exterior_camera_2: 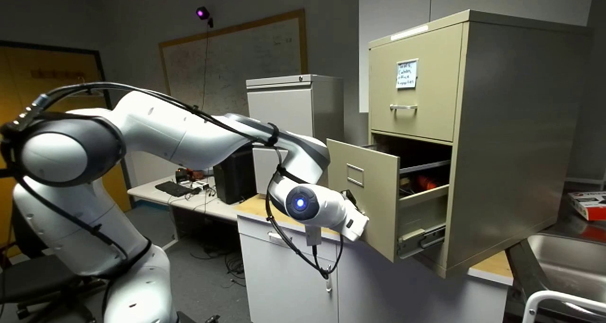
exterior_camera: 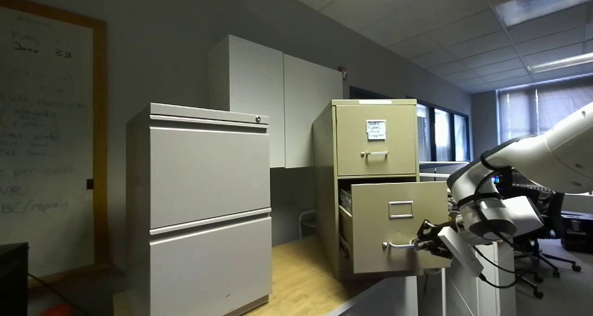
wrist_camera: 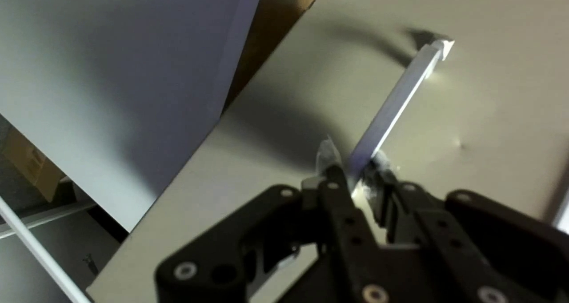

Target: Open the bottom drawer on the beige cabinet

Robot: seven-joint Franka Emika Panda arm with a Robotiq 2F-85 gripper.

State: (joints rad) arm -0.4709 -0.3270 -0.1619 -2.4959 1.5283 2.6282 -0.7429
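Observation:
The beige cabinet (exterior_camera: 377,144) stands upright on a wooden counter; it also shows in an exterior view (exterior_camera_2: 516,133) with a paper label on its top drawer. The bottom drawer (exterior_camera: 370,228) is pulled partway out; in an exterior view its front (exterior_camera_2: 376,181) stands well clear of the cabinet and its inside shows. Its metal handle (wrist_camera: 402,94) runs between my fingers in the wrist view. My gripper (wrist_camera: 354,163) is closed around one end of the handle; in an exterior view the gripper (exterior_camera: 420,243) is at the handle's right end. My wrist hides most of the fingers in an exterior view.
A pale grey two-drawer cabinet (exterior_camera: 208,181) stands beside the beige one. White lower cupboards (exterior_camera_2: 289,275) are under the counter. A metal sink (exterior_camera_2: 575,261) and a white rail (exterior_camera_2: 563,299) are near the beige cabinet's side. A desk (exterior_camera_2: 189,195) is behind the arm.

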